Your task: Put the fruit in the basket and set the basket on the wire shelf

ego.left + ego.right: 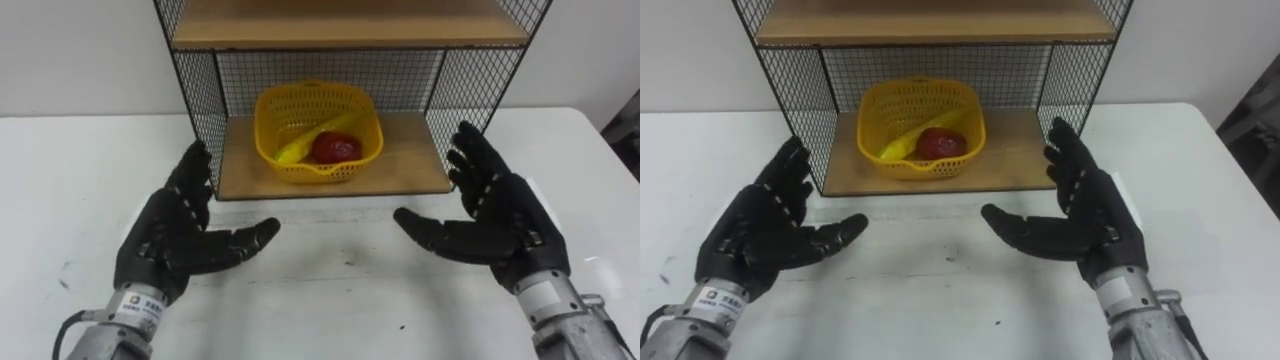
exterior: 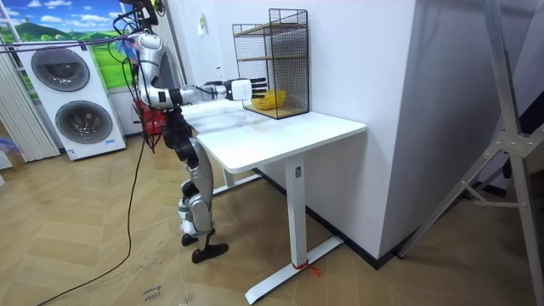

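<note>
Yellow mesh basket (image 1: 318, 130) with red apple (image 1: 336, 147), yellow banana (image 1: 298, 148) sat in black wire shelf (image 1: 200, 90); left hand (image 1: 175, 235), right hand (image 1: 500, 225) released, empty.

Black left hand (image 1: 752, 238) and black right hand (image 1: 1092, 222) over white worktop (image 1: 940, 295), palms facing each other, fingers (image 1: 790, 165) straight, spread, holding nothing. Beyond fingertips, between both hands: yellow plastic mesh basket (image 1: 878, 112) on lower wooden board of black wire shelf (image 1: 1025, 160). Inside basket: red apple (image 1: 941, 144), yellow banana (image 1: 900, 147) touching it, toward left fingers.
</note>
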### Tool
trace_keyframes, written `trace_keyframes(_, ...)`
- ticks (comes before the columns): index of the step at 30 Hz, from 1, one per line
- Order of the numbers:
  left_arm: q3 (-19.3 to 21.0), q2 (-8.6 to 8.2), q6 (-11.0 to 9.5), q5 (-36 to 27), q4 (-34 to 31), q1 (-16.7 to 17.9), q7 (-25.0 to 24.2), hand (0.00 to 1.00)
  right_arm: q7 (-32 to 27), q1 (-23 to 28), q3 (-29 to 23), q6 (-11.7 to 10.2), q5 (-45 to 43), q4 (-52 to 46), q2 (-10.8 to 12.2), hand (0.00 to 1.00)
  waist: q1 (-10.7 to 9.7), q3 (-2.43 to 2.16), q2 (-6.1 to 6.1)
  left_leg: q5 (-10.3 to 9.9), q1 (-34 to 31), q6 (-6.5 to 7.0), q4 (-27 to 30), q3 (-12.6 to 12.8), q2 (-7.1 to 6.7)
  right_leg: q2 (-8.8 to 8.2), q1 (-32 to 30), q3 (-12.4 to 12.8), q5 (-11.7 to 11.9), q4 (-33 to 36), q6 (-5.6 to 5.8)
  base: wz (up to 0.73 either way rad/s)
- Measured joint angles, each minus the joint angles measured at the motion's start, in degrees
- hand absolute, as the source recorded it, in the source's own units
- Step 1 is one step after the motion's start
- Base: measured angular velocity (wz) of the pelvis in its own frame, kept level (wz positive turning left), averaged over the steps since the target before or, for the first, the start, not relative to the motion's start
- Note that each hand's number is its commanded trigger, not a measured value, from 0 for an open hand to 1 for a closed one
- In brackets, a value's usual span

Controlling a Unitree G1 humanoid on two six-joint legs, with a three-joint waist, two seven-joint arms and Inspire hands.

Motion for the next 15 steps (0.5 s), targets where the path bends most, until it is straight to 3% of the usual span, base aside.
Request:
trace_keyframes(7, 2.88, 0.01, -1.28, 0.48, -2.04, 0.0, 0.72, 0.0, -2.76, 0.23, -0.91, -1.8, -0.42, -0.74, -1.54, 0.0, 0.43, 0.11, -0.15, 0.08, 0.48, -0.13, -0.19, 0.02, 0.09, 0.01, 0.31, -0.09, 0.0, 0.05, 0.0, -0.01)
trace_keyframes(10, 5.53, -0.05, -3.65, 2.87, -5.73, -0.07, 3.28, 0.0, -4.86, 0.24, -1.47, -2.48, -2.52, -2.42, -1.59, 0.0, 1.09, 0.15, -0.17, 0.09, 0.21, -0.14, -0.24, 0.13, 0.06, 0.03, -0.08, -0.05, 0.0, 0.02, -0.01, -0.03)
trace_keyframes(12, 8.36, -0.05, -6.27, 4.29, -7.29, -1.26, 6.62, 0.0, -7.0, 0.04, -3.68, -4.05, -4.47, -2.96, -1.59, 0.0, 1.7, 0.21, -0.18, 0.1, 0.63, -0.14, -0.43, 0.04, 0.06, 0.1, 0.29, -0.04, 0.0, 0.0, -0.01, 0.0)
trace_keyframes(13, 9.58, -0.05, -6.65, 5.23, -7.37, -1.73, 7.43, 0.0, -7.59, -0.08, -4.69, -4.46, -4.72, -3.01, -1.59, 0.0, 1.76, 0.21, -0.19, 0.1, 0.76, -0.14, -0.43, 0.04, 0.06, 0.1, 0.37, -0.05, 0.0, -0.01, 0.0, 0.0)
trace_keyframes(15, 16.62, 0.03, -7.92, 8.67, -8.23, -2.74, 12.87, 0.0, -11.42, -1.13, -10.35, -5.06, -5.11, -3.89, -2.42, 0.0, 1.91, 0.23, -0.1, 0.1, 0.74, -0.13, -0.59, 0.06, 0.04, 0.09, 0.22, -0.08, 0.0, 0.0, 0.0, 0.0)
